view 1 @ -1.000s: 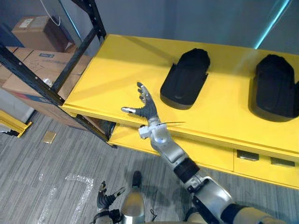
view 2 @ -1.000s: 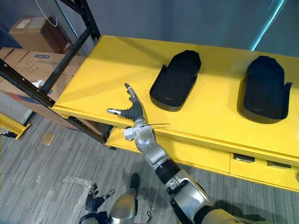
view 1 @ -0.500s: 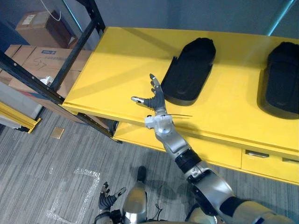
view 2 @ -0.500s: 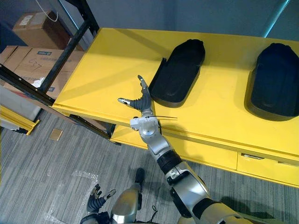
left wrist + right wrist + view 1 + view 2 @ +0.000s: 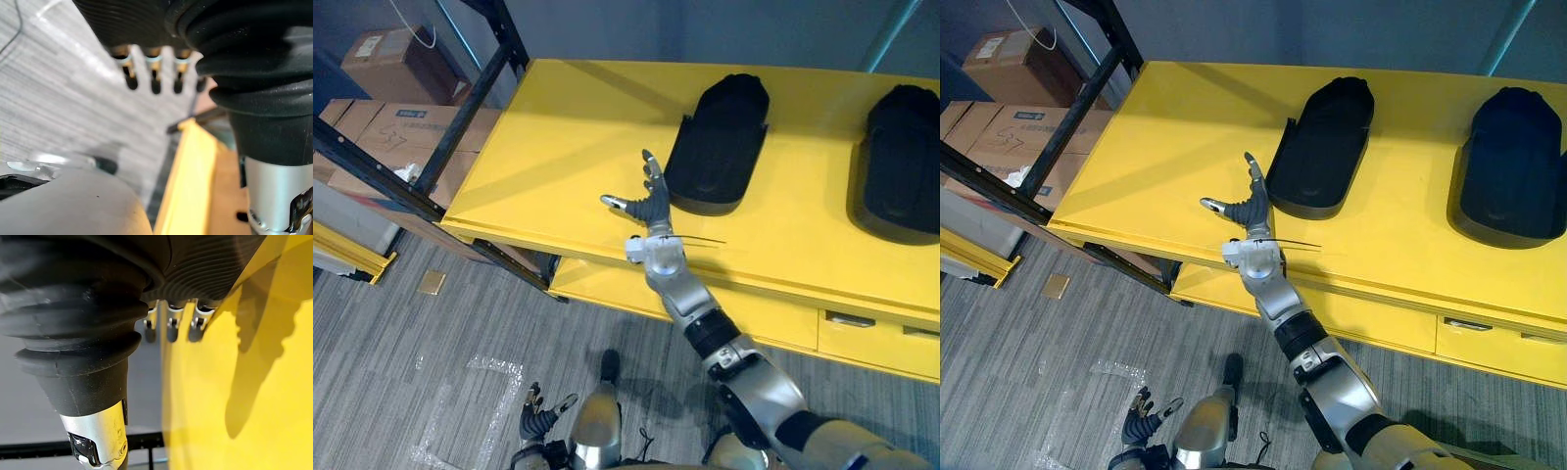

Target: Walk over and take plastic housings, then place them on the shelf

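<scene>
Over the tabletop point(image 5: 568, 127), just left of the left housing point(image 5: 717, 142): right hand point(image 5: 651, 201), fingers spread, empty. Seems the reaching step; next calls for closing round its rim. Left hand point(image 5: 540, 419) low, fingers relaxed.

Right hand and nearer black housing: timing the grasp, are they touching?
Cannot tell: in the left eye view the right hand looks close beside the nearer housing; neither gap nor contact is plain.

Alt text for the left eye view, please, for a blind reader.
The right hand, spread open, hovers over a yellow workbench just left of a black plastic housing; a second housing lies farther right. The left hand hangs low above grey floor.
</scene>
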Motion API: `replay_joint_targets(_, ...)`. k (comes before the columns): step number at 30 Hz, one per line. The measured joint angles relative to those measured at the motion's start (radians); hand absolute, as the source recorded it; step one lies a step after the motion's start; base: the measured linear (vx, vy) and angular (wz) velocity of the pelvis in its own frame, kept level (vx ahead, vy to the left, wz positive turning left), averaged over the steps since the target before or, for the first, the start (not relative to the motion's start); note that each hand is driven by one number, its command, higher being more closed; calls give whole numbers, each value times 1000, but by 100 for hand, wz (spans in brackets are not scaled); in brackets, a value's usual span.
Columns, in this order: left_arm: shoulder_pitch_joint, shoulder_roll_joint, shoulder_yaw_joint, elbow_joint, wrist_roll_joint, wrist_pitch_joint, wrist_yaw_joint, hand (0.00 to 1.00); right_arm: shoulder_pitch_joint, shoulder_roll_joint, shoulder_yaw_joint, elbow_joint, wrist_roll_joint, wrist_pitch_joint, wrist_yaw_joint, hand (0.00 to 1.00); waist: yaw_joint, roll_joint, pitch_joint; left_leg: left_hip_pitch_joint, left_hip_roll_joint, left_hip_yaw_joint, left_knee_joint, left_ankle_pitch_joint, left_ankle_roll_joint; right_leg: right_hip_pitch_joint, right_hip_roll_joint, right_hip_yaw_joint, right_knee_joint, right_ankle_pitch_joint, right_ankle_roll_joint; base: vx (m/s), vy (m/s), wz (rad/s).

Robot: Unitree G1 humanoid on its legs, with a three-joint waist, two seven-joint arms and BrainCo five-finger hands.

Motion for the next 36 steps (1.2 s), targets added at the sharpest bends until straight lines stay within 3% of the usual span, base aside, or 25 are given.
replay_joint_targets(6, 1, 0, 0, 7, -7, -1, -7, 0, 0, 0, 10, 0, 0, -3, 22, 0, 1, 0, 0, 13, 0, 12, -3, -2, 0, 2, -1, 12, 1, 0, 0, -1, -7, -6)
replay_joint_targets(10, 0, 0, 2, 29, -6, -10, -7, 0, 1, 0, 25, -9, 5, -52, 90, 0, 0, -1, 0, 13, 5, 16, -4, -3, -1, 2, 4, 15, -7, 2, 2, -2, -2, -1)
replay_joint_targets(14, 0, 2, 3, 39, -5, -12, -7, 0, 25, 9, 169, -217, 22, -130, 197, 0, -4, -6, 1, 23, 21, 26, -17, -1, -4, 19, 26, 18, -42, 24, -3, 21, -24, -7)
replay_joint_targets(16, 0, 11, 3, 41, -1, -19, -6, 0, 56, 15, 227, -356, 24, -136, 229, 0, -7, -23, -5, 31, 23, 32, -18, -3, -6, 28, 30, 24, -57, 27, -3, 40, -29, -8)
replay_joint_targets(17, 0, 21, 4, 48, 3, -22, -6, 0, 79, 20, 258, -432, 25, -136, 247, 100, -18, -37, -11, 35, 24, 32, -18, -4, -8, 36, 33, 22, -65, 28, -2, 0, 0, 0)
replay_joint_targets(21, 3, 30, 51, 73, 3, -22, 3, 0, 235, 7, 271, -640, 70, -90, 278, 100, -36, -87, -32, 52, 32, 67, -19, -12, -13, 35, 38, 47, -81, 40, -4, 4, -4, -19)
replay_joint_targets(23, 14, 32, 59, 76, 2, -21, 10, 0, 303, -24, 265, -679, 89, -65, 274, 100, -58, -100, -36, 51, 34, 76, -20, -16, -13, 34, 42, 56, -100, 55, -2, -19, 7, -20)
replay_joint_targets(28, 18, 47, 49, 80, 0, -14, 39, 0, 459, -124, 228, -697, 195, -19, 262, 100, -69, -123, -45, 47, 47, 116, -21, -20, -15, 12, 57, 101, -142, 84, -4, -49, 11, -24)
replay_joint_targets(31, 25, 56, 41, 81, -1, -10, 44, 0, 490, -139, 226, -697, 258, -20, 277, 100, -86, -130, -47, 46, 48, 122, -21, -20, -15, 7, 57, 107, -144, 89, -4, -5, -8, -9)
replay_joint_targets(36, 21, 81, 7, 80, -12, -8, 46, 0, 489, -146, 224, -691, 279, -35, 303, 100, -85, -141, -53, 41, 53, 137, -21, -20, -15, 0, 62, 123, -150, 106, -8, 28, -14, -8)
